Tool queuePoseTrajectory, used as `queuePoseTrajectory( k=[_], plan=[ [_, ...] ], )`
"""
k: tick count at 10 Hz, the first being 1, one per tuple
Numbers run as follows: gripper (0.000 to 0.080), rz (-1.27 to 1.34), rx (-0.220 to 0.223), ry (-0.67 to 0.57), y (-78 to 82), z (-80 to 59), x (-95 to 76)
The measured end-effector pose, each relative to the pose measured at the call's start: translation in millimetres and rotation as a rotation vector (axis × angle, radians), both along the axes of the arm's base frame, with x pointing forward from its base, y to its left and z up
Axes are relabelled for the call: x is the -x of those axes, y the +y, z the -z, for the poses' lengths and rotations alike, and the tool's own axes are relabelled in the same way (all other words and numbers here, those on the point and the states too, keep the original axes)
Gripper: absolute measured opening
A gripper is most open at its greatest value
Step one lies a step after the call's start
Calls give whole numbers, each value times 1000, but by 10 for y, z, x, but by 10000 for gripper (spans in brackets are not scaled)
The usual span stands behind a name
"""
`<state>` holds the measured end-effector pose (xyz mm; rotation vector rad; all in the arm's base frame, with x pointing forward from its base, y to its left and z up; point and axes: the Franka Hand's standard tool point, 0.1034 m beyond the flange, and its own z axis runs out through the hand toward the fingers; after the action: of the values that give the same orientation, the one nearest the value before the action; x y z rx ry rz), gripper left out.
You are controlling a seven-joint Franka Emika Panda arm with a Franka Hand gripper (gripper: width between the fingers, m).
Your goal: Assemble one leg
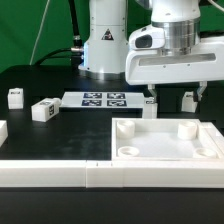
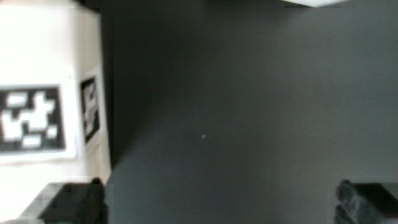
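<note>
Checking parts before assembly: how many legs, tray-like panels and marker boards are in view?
Legs: 4
Tray-like panel: 1
Marker board: 1
Total: 6
White piece cut off at the exterior view's left edge: not counted.

My fingers [image 1: 190,100] are black. The thin flat white marker board [image 1: 103,99] carries black-and-white square tags. At its nine o'clock, a small white plastic stubby leg [image 1: 43,110] wears two such tags. The flat tabletop [image 1: 70,135] is black.
</note>
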<state>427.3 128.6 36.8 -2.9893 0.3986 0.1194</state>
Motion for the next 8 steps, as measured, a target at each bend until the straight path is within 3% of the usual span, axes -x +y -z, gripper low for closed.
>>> queuePoseTrajectory(
  k=[2,3,7,8],
  plan=[
    [648,171,-1,22,30,-1,22],
    [648,253,1,35,104,3,135],
    [648,160,5,33,357,17,457],
    [648,138,4,34,364,29,464]
  ],
)
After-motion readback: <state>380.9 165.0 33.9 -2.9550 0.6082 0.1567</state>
